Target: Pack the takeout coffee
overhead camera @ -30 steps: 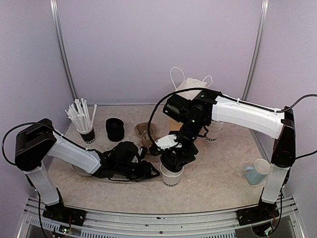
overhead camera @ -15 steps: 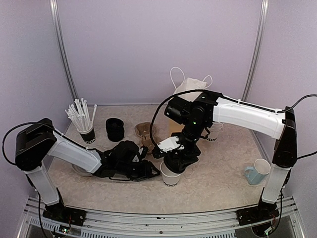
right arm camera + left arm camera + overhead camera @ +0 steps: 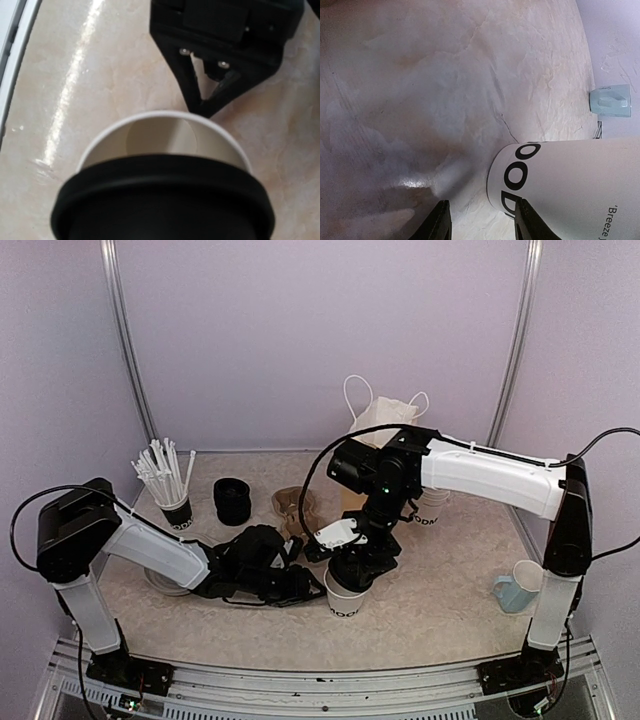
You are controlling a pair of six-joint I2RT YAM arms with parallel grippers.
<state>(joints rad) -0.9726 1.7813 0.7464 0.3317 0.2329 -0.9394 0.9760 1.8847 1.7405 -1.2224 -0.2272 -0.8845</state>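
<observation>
A small white paper cup point(image 3: 343, 604) with black lettering near its base stands open near the table's front middle. It also shows in the left wrist view point(image 3: 570, 185) and the right wrist view point(image 3: 162, 132). My right gripper point(image 3: 352, 568) is right above it, opening around a black plastic lid point(image 3: 165, 200) that hangs tilted over the near part of the rim. Its fingers are hidden by the lid. My left gripper point(image 3: 305, 586) lies low on the table, open point(image 3: 482, 222), its right finger at the cup's base. No lidded cup is in view.
At the back stand a white paper bag point(image 3: 380, 415), a brown cardboard carrier point(image 3: 293, 504), a stack of black lids point(image 3: 233, 500), a cup of straws point(image 3: 168, 485) and a stack of lidless white cups point(image 3: 434, 508). A light blue mug point(image 3: 520, 585) is front right.
My right gripper has shifted slightly left and down with the lid, closer onto the cup's rim. My left arm has barely moved.
</observation>
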